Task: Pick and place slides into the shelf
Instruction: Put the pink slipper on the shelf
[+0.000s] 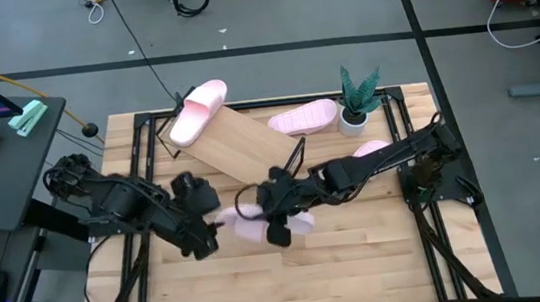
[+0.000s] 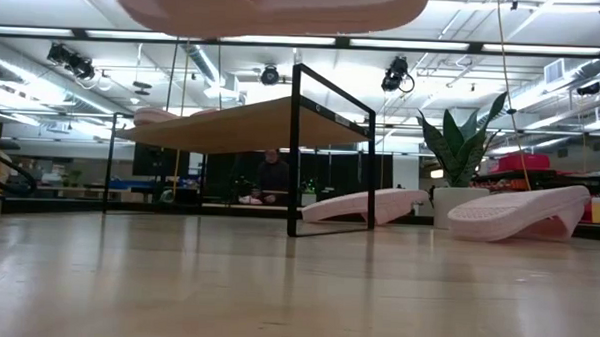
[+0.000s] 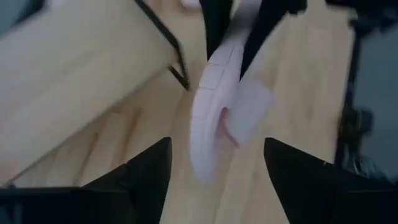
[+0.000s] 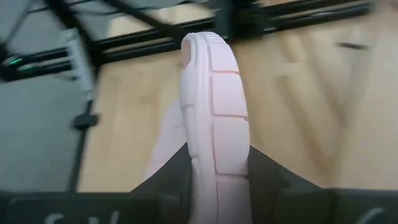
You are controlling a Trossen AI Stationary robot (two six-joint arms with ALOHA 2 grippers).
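Pale pink foam, four slides counted in the high view. No readable writing or brand on any of them.

Left hand (image 1: 219, 224): near the counter's (image 1: 362, 262) middle, fingers spread apart, not gripping the slide between them. In its wrist view the fingers stand wide either side of the held slide (image 3: 214, 112), not touching it.

First slide (image 1: 197, 111): strap up, on the far-left end of the shelf (image 1: 239, 144). The shelf sits at an angle on the counter, one light wood plank, black wire end frames.

Held slide (image 1: 258, 228): just right of the left hand, clamped in the right hand (image 1: 281, 210). Right wrist view shows the ribbed sole (image 4: 217, 118) edge-on between that hand's fingers, which press on both sides. In the low view it hangs above the counter at the picture's top.

Third slide (image 1: 303, 118): sole up, lying beside the shelf's far-right side, near the potted plant (image 1: 357, 97), count one.

Fourth slide (image 1: 370, 147): partly hidden under the right arm, by the plant.
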